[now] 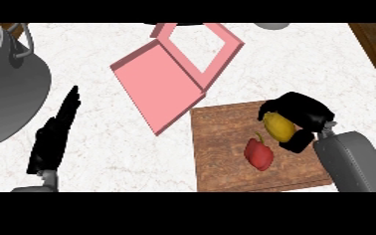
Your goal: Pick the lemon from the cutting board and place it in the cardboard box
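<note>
Most of the lemon [279, 126] shows between the right hand's black fingers above it and the thumb below right; whether it is lifted off the wood cannot be told. It is a smooth oval, plain yellow, lying over the right part of the wooden cutting board [220, 154], just beside a red pepper [258, 153] with a short green stem. The board's lower edge is cut off by the view. The pink box [172, 72] lies up and left of the board, its lid flapped open, its far rim partly cut off. A grey pan [18, 89] runs off the left edge. The left hand [55, 132] rests with straight fingers, holding nothing, on the marble counter [95, 144], with bare marble between it and the board.
</note>
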Motion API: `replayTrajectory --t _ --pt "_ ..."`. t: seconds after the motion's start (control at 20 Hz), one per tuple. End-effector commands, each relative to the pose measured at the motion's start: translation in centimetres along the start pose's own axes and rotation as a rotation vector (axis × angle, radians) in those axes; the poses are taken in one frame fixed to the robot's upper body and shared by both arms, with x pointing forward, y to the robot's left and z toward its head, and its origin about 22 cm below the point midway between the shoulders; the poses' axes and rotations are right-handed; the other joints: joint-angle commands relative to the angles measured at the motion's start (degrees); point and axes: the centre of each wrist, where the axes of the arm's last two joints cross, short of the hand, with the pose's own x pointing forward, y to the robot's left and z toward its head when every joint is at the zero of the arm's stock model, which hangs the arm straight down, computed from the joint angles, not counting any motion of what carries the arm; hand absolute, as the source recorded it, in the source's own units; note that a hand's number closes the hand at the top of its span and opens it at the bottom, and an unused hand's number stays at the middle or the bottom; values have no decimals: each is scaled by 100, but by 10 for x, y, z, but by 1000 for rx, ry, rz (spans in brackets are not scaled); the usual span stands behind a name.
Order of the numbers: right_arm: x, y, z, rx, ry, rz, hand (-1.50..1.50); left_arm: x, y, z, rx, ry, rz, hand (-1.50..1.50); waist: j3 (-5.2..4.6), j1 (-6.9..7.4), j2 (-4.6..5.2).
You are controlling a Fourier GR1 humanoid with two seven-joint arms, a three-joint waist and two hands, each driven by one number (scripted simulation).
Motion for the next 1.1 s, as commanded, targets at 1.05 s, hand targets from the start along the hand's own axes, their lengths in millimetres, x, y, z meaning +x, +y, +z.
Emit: replayTrajectory --t 1.05 --pt "95 -57 2 -578 558 -15 150 4 -1 -5 -4 -4 -14 0 0 -21 -10"
